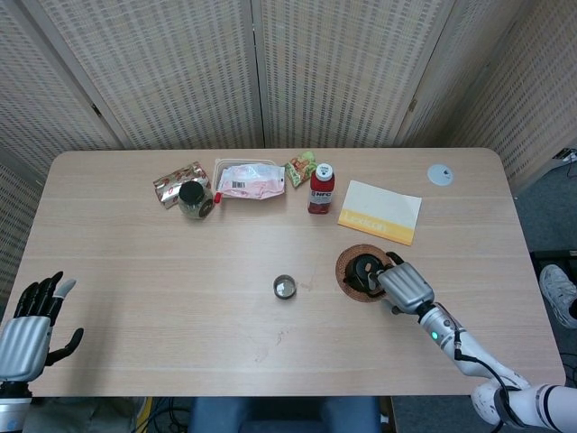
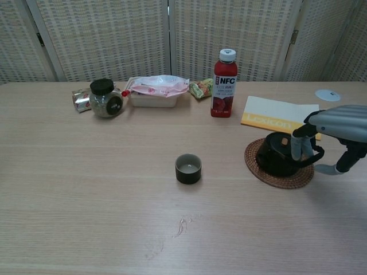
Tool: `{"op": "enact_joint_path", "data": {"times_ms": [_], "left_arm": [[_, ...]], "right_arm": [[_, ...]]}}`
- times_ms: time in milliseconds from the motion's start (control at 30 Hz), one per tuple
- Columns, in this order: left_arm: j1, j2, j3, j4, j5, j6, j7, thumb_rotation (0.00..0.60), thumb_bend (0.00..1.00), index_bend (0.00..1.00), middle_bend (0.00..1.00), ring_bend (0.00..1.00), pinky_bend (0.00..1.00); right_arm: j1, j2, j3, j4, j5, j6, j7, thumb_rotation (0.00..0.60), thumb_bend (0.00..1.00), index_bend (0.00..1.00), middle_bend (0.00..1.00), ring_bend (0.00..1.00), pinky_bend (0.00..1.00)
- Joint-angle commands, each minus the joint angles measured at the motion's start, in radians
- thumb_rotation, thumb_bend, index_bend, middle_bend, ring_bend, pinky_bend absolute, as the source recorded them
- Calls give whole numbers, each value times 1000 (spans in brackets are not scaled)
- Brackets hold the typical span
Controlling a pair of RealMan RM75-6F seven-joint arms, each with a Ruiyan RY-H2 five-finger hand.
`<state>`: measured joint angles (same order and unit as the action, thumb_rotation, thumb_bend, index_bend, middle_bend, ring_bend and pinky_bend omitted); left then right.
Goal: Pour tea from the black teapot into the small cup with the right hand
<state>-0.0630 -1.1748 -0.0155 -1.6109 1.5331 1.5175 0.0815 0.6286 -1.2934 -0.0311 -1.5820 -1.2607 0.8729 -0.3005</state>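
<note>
The black teapot (image 1: 363, 269) (image 2: 277, 156) stands on a round woven coaster (image 1: 347, 271) (image 2: 252, 163) at the right of the table. My right hand (image 1: 406, 287) (image 2: 338, 129) is at its right side. The fingers (image 2: 298, 146) reach down at the looped handle, and the thumb stays apart below and to the right. I see no closed grip on the handle. The small dark cup (image 1: 285, 287) (image 2: 188, 168) stands upright at mid-table, to the left of the teapot. My left hand (image 1: 27, 334) hovers off the table's near left corner with its fingers spread, holding nothing.
A red NFC bottle (image 1: 321, 188) (image 2: 225, 83) and a yellow-and-white Lexicon book (image 1: 380, 211) (image 2: 275, 112) sit behind the teapot. Along the back stand a dark-lidded jar (image 1: 193, 198) (image 2: 105, 98) and a pink-wrapped tray (image 1: 250, 179) (image 2: 155, 91) among snack packets. A small white disc (image 1: 440, 175) lies back right.
</note>
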Motion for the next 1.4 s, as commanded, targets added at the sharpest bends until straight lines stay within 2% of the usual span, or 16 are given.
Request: {"op": "enact_joint_path", "data": {"times_ms": [33, 333, 433, 567, 667, 1400], "left_arm": [[0, 0, 0, 0, 0, 0, 0, 600, 330, 100, 0, 0, 0], [0, -2, 0, 3, 0, -1, 2, 600, 330, 100, 0, 0, 0], [0, -2, -1, 4, -1, 0, 2, 600, 330, 100, 0, 0, 0], [2, -1, -1, 4, -1, 1, 1, 600, 329, 100, 0, 0, 0], [2, -1, -1, 5, -2, 0, 1, 600, 329, 100, 0, 0, 0], [4, -7, 1, 15, -2, -1, -8, 600, 329, 100, 0, 0, 0]], "right_arm": [[-1, 0, -1, 1, -1, -4, -2, 600, 329, 426, 488, 354, 98], [-2, 3, 6, -3, -1, -11, -2, 600, 320, 442, 503, 367, 99], [-1, 5, 10, -5, -6, -10, -3, 600, 252, 442, 503, 367, 99], [0, 7, 11, -9, -3, -15, -8, 600, 89, 442, 503, 367, 99], [-1, 6, 11, -9, 1, -13, -22, 600, 55, 442, 503, 367, 99], [6, -12, 2, -3, 15, -31, -86, 600, 47, 442, 506, 367, 99]]}}
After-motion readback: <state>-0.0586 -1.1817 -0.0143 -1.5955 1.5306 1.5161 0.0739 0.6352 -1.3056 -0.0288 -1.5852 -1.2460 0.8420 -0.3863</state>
